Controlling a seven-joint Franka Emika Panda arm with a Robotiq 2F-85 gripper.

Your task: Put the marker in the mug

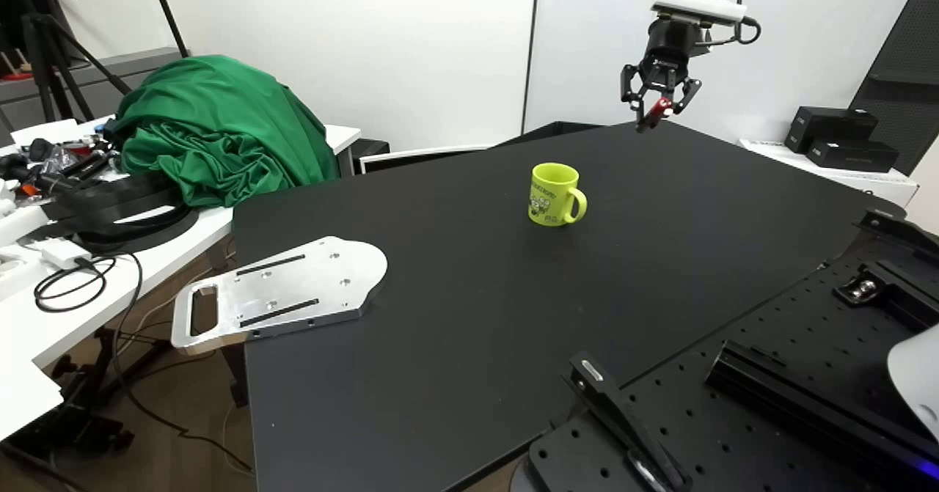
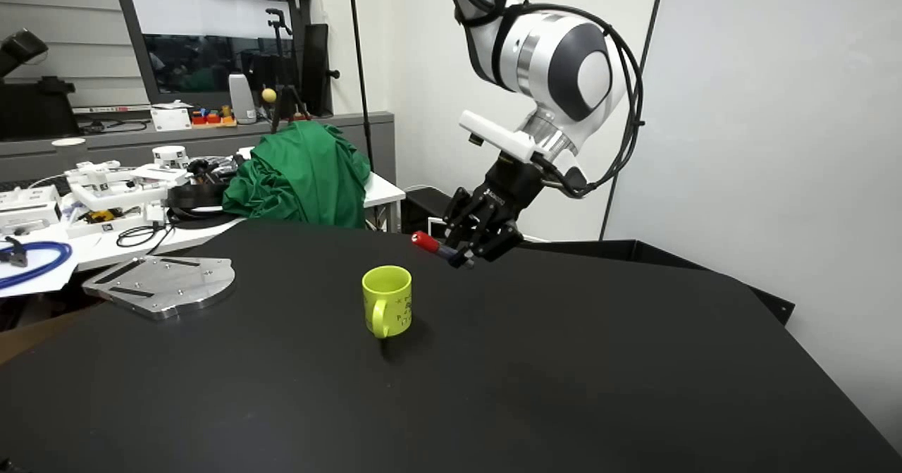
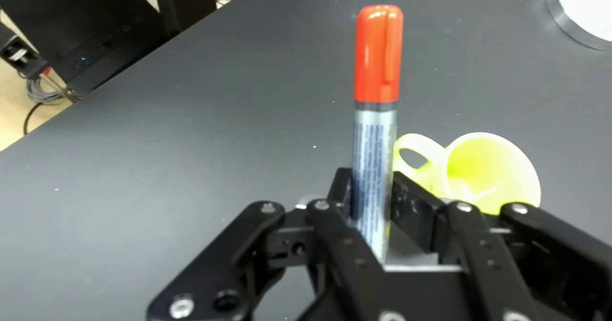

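My gripper (image 3: 372, 192) pinches the marker (image 3: 376, 129); I should tilt it upright above the mug (image 3: 497, 170), wrist view's right.

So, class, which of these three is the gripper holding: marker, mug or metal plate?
The red-capped marker, clamped in the gripper. The lime mug and metal plate are apart from it, resting on the black table.
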